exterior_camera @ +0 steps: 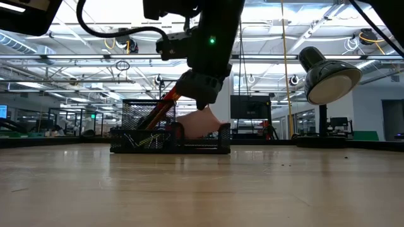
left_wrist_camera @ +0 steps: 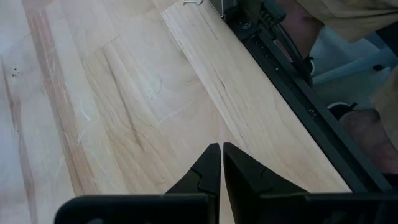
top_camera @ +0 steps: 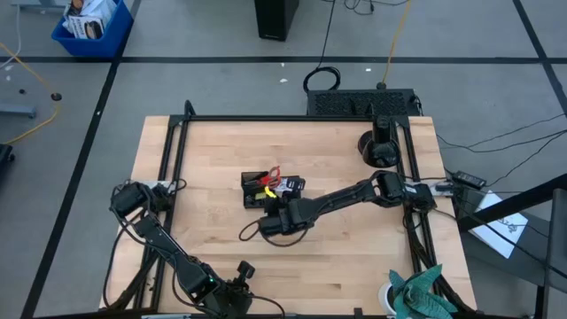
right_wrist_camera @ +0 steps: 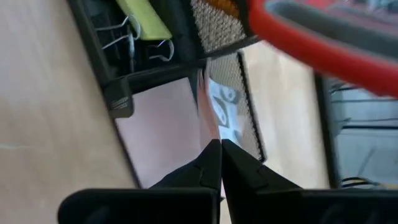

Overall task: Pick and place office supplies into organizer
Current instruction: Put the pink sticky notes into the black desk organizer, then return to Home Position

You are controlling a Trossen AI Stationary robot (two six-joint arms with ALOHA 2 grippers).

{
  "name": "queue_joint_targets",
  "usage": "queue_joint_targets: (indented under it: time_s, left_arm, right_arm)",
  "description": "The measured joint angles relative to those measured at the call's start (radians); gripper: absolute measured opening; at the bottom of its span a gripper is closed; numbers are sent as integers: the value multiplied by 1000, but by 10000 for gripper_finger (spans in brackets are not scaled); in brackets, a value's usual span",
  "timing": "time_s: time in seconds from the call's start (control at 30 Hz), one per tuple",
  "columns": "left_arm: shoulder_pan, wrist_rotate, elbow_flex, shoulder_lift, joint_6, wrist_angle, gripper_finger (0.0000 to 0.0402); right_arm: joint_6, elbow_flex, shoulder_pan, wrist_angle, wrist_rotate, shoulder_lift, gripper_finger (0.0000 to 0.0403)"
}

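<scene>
The black mesh organizer point(top_camera: 266, 188) point(exterior_camera: 170, 142) stands at the table's middle. It holds red-handled scissors point(top_camera: 273, 172) point(right_wrist_camera: 323, 43), a yellow-green bit point(right_wrist_camera: 146, 15) and binder clips point(right_wrist_camera: 127, 37). My right gripper point(top_camera: 276, 204) point(right_wrist_camera: 221, 149) is just over the organizer's near side, shut on the pale pink sticky-note pad point(right_wrist_camera: 165, 130) point(exterior_camera: 202, 123). My left gripper point(top_camera: 244, 268) point(left_wrist_camera: 221, 152) is shut over bare wood by the table's near edge. My right gripper pinches the sticky-note pad by one edge point(right_wrist_camera: 208, 124), which runs straight in between the two fingertips. The fingers come slanting down from the table's right side. The pad sits tilted, its upper part showing above the organizer's wall and its lower part inside a compartment.
A round black mount base point(top_camera: 379, 149) and a lamp head point(exterior_camera: 328, 79) stand at the far right. A green plant in a white pot point(top_camera: 416, 292) is at the near right corner. Black frame rails point(top_camera: 168, 177) run along both table sides. A person's legs point(left_wrist_camera: 367, 124) show beyond the rail.
</scene>
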Motion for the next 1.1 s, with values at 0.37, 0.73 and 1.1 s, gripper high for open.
queue_joint_targets:
  time_s: [0.37,0.73,1.1]
  left_arm:
    - [0,0,0,0,-5,0,26]
    - [0,0,0,0,-6,0,26]
    - [0,0,0,0,-14,0,26]
  right_arm:
    - [-11,-82,-48,72,-60,-2,0]
    - [-11,-154,-56,218,-115,-2,0]
    - [-27,-154,-56,254,-266,0,64]
